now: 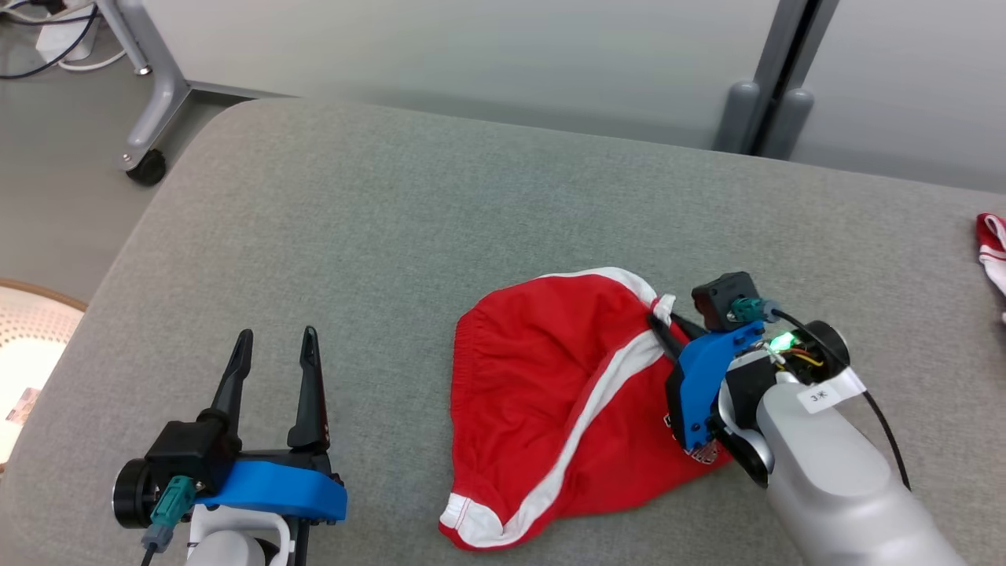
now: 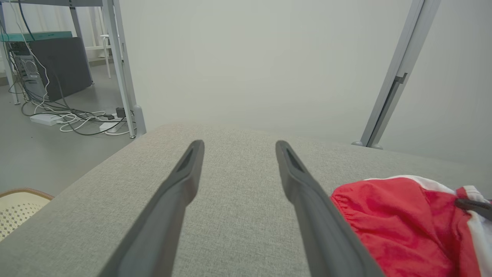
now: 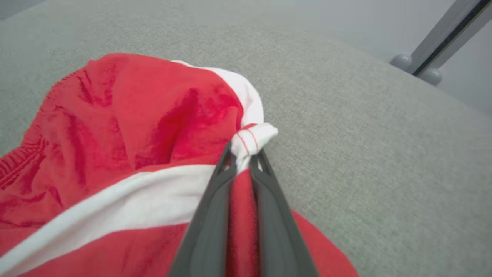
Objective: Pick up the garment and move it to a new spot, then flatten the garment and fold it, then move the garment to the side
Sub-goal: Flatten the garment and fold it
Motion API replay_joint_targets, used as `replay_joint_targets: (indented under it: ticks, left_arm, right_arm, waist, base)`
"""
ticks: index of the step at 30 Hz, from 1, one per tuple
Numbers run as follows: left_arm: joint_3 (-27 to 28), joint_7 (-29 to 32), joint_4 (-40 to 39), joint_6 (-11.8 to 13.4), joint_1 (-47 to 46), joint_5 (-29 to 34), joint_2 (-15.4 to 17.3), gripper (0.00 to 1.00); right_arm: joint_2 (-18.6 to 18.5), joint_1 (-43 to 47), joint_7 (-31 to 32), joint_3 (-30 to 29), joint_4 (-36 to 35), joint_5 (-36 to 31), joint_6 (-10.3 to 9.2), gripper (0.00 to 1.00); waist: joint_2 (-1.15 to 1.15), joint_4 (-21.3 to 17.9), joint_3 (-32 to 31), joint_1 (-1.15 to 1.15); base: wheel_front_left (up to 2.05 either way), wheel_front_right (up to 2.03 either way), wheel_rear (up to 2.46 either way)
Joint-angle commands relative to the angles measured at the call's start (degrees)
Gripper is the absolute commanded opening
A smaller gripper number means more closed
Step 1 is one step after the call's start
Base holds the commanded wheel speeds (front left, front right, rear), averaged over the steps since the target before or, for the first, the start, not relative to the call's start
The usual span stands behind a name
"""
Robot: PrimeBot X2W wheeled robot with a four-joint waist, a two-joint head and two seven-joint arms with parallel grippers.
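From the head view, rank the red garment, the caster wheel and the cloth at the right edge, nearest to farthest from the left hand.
1. Red garment, just right of the left hand.
2. Caster wheel, farther off, to its left.
3. Cloth, far off at the right edge.

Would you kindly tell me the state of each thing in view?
Red shorts with white side stripes: crumpled on the grey fabric surface, one hem corner pinched.
Left gripper: open, holding nothing.
Right gripper: shut on the shorts' hem corner.
Red-and-white cloth: bunched, partly out of view.
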Motion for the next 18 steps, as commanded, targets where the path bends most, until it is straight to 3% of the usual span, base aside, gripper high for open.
replay_joint_targets:
  ticks: [1,10,18]
  left_arm:
    - [0.6,-0.3,0.0,0.0,0.3,0.3,0.1,1.00]
    - [2.4,-0.3,-0.9,-0.1,2.5,0.7,0.6,1.00]
    - [2.8,-0.3,-1.1,0.1,3.9,1.0,0.2,1.00]
  right_arm:
    - [-0.7,-1.0,-1.8,-0.3,0.2,-0.3,0.01,0.00]
    - [-1.9,-0.8,-12.5,-1.3,-2.3,0.4,0.01,0.00]
    - [-2.8,7.2,-15.8,-0.8,-9.1,1.8,0.01,0.00]
  waist:
    - [0.00,-1.0,-0.8,0.00]
    - [0.00,-7.2,-3.5,0.00]
    - [0.00,-10.9,-5.2,0.00]
  base:
    - [0.00,0.00,0.00]
    - [0.00,0.00,0.00]
    - [0.00,0.00,0.00]
